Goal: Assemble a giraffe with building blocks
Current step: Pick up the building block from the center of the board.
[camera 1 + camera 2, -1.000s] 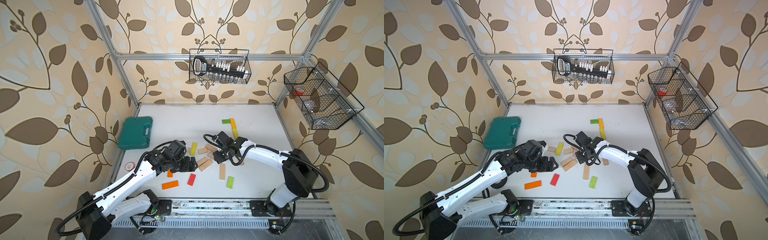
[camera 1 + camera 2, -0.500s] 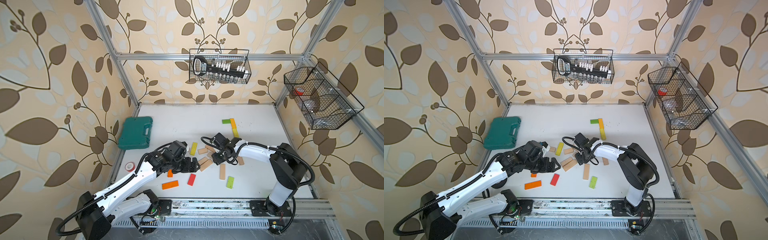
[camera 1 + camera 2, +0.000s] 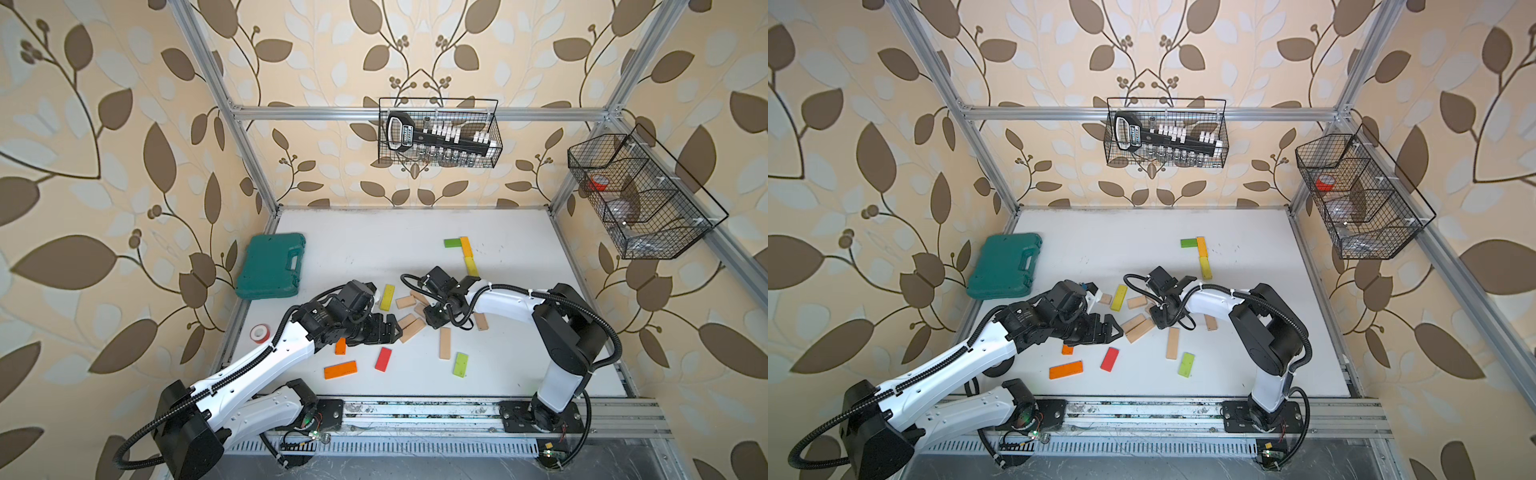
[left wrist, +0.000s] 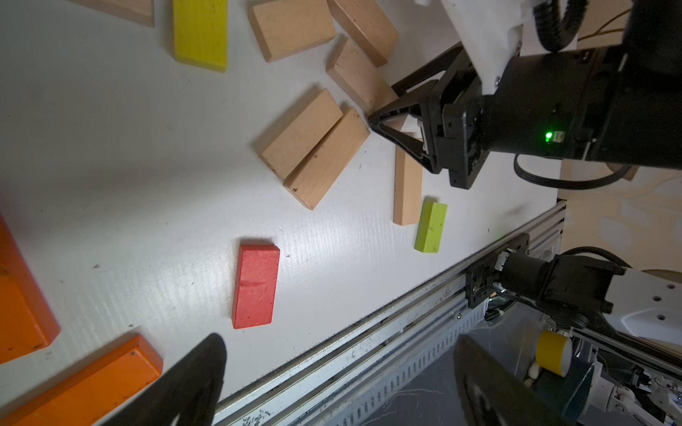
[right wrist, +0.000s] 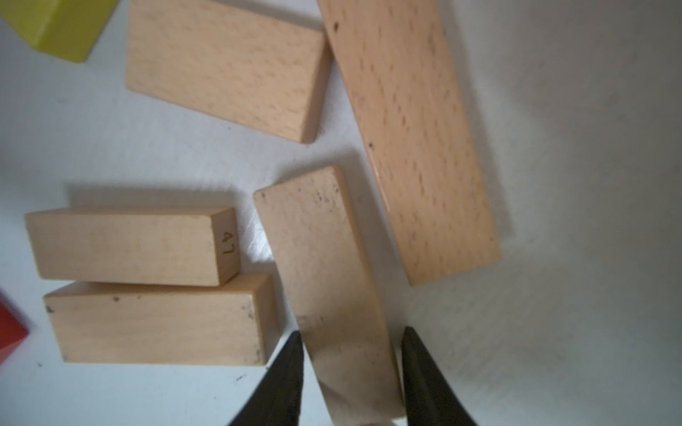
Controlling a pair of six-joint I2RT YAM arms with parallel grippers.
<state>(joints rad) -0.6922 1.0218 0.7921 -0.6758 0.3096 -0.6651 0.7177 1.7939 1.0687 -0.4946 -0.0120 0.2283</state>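
Wooden building blocks lie scattered mid-table. My right gripper (image 3: pixel 432 320) (image 5: pixel 350 332) is low on the table, closing on the end of a plain beige block (image 5: pixel 324 258) that lies flat, one finger on each long side. Two beige blocks (image 3: pixel 409 326) (image 5: pixel 140 284) lie side by side right next to it, and a longer beige plank (image 5: pixel 409 140) lies on the other side. My left gripper (image 3: pixel 392 328) (image 4: pixel 337 339) hovers wide open and empty beside that pair. A red block (image 3: pixel 383 358), a long orange block (image 3: pixel 340 369) and a green block (image 3: pixel 460 364) lie nearer the front.
A green, an orange and a yellow block (image 3: pixel 466 246) form an L at the back, a little right of centre. A green plastic case (image 3: pixel 272 266) and a tape roll (image 3: pixel 260 333) sit at the left edge. The metal rail (image 3: pixel 415 409) runs along the front. Wire baskets (image 3: pixel 438 133) hang on the walls.
My right gripper has shifted a little toward the beige cluster and its jaws have closed in on the beige block. The left gripper opened slightly and stayed in place.
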